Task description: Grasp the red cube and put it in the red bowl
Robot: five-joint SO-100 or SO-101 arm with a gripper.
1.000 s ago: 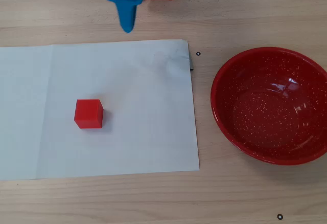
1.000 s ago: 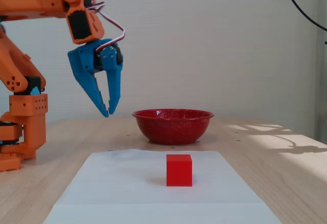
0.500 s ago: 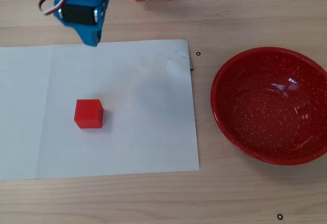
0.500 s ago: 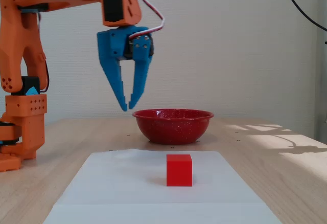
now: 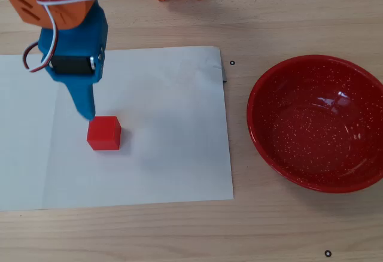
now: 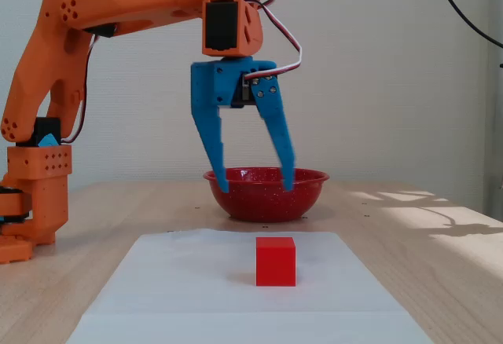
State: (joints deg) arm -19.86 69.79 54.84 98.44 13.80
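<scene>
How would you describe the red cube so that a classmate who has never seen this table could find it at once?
Start at the white paper sheet on the wooden table; the red cube sits on its left half in the overhead view, just below the open blue gripper. Unlike the wide, speckled red bowl off the paper, it is small, matte and square-edged.

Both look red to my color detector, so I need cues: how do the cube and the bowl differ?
The cube is small, boxy and matte; the bowl is far wider, round, hollow and glossy with white speckles. The cube sits on the paper; the bowl rests on bare wood beside it. The cube is bright red; the bowl is a darker red.
</scene>
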